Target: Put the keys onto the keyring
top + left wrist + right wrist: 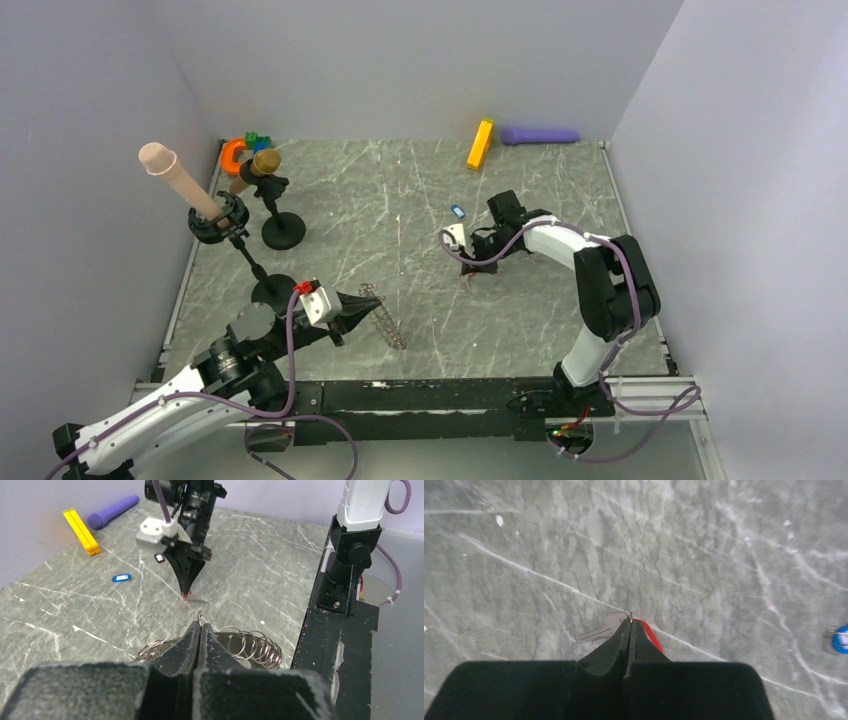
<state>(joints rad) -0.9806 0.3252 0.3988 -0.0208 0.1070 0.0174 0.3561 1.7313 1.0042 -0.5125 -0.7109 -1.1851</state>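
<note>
Right, the table (560, 300) first: both arms work over its middle. My left gripper (358, 306) is closed on the keyring (385, 322), pinching one coil near its middle so the floppy loop cannot slide. The ring hangs above the surface towards the front-left. My right gripper (468, 271) points down at a slant with its jaws together on the red key (651, 636), seemingly nipping its thin wire loop, presumably to carry it to the ring. The blue key (458, 211) lies loose just behind.
</note>
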